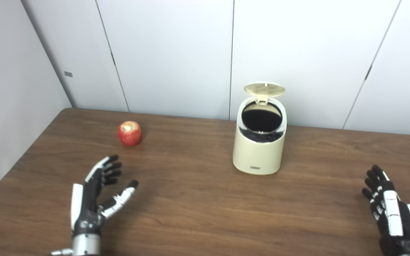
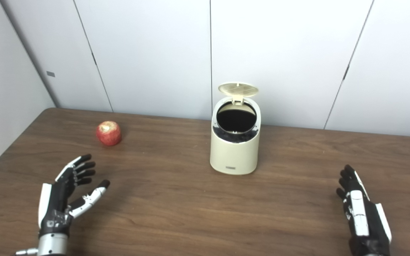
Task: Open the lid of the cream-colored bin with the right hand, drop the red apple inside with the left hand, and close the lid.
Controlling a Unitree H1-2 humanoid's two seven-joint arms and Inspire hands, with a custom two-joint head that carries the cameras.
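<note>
lid (image 1: 264, 89): up, bin (image 1: 259, 153) open
apple (image 1: 130, 133): on worktop (image 1: 198, 206), left
left hand (image 1: 96, 193): released, empty
right hand (image 1: 390, 209): released, empty

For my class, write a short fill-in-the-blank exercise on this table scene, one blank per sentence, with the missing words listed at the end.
1. The lid of the cream-colored bin stands ____.
2. The red apple rests on the ____, not in the bin.
3. The hand nearer the apple is the ____ hand.
4. The right hand holds ____.

Missing words: open; table; left; nothing
</note>
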